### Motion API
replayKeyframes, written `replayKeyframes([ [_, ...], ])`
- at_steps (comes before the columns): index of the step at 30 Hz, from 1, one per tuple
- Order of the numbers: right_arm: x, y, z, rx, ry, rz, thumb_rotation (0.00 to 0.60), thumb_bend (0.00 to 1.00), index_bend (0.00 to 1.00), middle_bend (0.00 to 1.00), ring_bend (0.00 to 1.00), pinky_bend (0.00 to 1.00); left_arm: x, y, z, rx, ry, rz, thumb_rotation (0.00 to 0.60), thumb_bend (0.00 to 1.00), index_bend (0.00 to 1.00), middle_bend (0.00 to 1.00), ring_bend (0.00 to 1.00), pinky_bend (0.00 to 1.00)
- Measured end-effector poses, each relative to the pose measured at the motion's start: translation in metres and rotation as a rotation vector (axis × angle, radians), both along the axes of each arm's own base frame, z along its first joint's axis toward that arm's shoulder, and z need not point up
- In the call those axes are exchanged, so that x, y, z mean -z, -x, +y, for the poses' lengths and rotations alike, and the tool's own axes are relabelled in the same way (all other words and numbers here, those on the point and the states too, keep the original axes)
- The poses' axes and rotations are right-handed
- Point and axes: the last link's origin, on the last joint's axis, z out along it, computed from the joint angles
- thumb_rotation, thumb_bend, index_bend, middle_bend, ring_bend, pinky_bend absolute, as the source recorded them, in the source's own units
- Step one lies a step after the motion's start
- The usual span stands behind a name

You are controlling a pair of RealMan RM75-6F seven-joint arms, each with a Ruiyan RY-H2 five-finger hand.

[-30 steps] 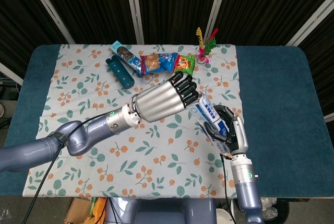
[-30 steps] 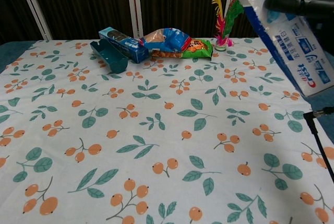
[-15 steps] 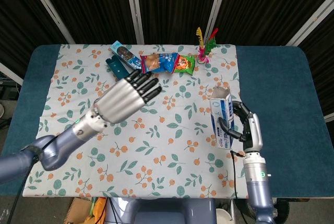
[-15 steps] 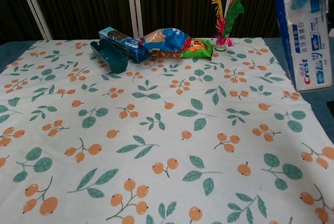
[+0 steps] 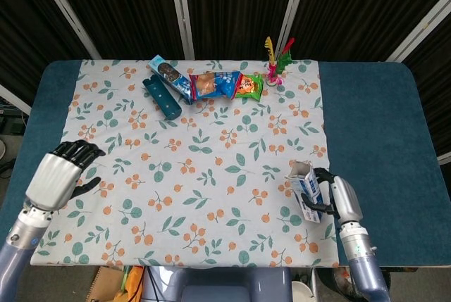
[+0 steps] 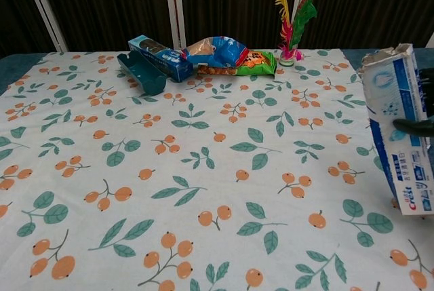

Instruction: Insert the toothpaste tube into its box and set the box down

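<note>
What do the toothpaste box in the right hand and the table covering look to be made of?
The toothpaste box looks like thin printed cardboard with a slight gloss: flat creased panels and a ragged open top flap. The right hand grips it. The tablecloth looks like matte woven fabric, printed with leaves and orange berries.

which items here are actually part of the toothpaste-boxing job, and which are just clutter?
Job items:
- toothpaste box, held upright by the right hand, top flap open
- left hand, holding nothing, at the cloth's left edge

Clutter, far edge of the cloth:
- blue cookie box
- dark teal tube
- snack packets
- feather shuttlecock
</note>
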Motion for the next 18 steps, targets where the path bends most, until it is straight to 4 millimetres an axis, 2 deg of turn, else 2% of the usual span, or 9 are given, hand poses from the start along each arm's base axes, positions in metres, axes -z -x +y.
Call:
replayKeyframes([
  [6, 0.027, -0.008, 0.001, -0.044, -0.038, 0.096, 0.600, 0.35, 0.41, 0.48, 0.42, 0.27, 0.001, 0.032, -0.026, -0.115, 0.027, -0.064, 0.600, 0.00, 0.35, 0.36, 0.32, 0.40],
  [8, 0.043, -0.017, 0.002, -0.069, -0.056, 0.123, 0.600, 0.35, 0.41, 0.48, 0.42, 0.26, 0.003, 0.041, -0.032, -0.135, 0.032, -0.070, 0.600, 0.00, 0.35, 0.34, 0.31, 0.39],
  [10, 0.058, -0.028, 0.003, -0.097, -0.075, 0.140, 0.600, 0.35, 0.36, 0.47, 0.39, 0.26, 0.005, 0.048, -0.037, -0.147, 0.043, -0.080, 0.600, 0.00, 0.34, 0.33, 0.30, 0.38],
  [12, 0.070, -0.038, 0.004, -0.123, -0.096, 0.145, 0.600, 0.35, 0.24, 0.40, 0.29, 0.22, 0.008, 0.051, -0.040, -0.158, 0.057, -0.095, 0.600, 0.00, 0.33, 0.31, 0.28, 0.36],
  [14, 0.080, -0.048, 0.005, -0.156, -0.124, 0.157, 0.600, 0.35, 0.06, 0.26, 0.15, 0.14, 0.010, 0.052, -0.041, -0.164, 0.067, -0.096, 0.600, 0.00, 0.30, 0.28, 0.25, 0.32],
  [16, 0.085, -0.055, 0.005, -0.182, -0.141, 0.173, 0.600, 0.35, 0.00, 0.16, 0.06, 0.08, 0.012, 0.054, -0.042, -0.174, 0.078, -0.091, 0.600, 0.00, 0.28, 0.24, 0.22, 0.28],
  [18, 0.087, -0.059, 0.006, -0.199, -0.151, 0.189, 0.600, 0.35, 0.00, 0.09, 0.01, 0.04, 0.014, 0.056, -0.043, -0.189, 0.090, -0.088, 0.600, 0.00, 0.26, 0.22, 0.20, 0.26],
])
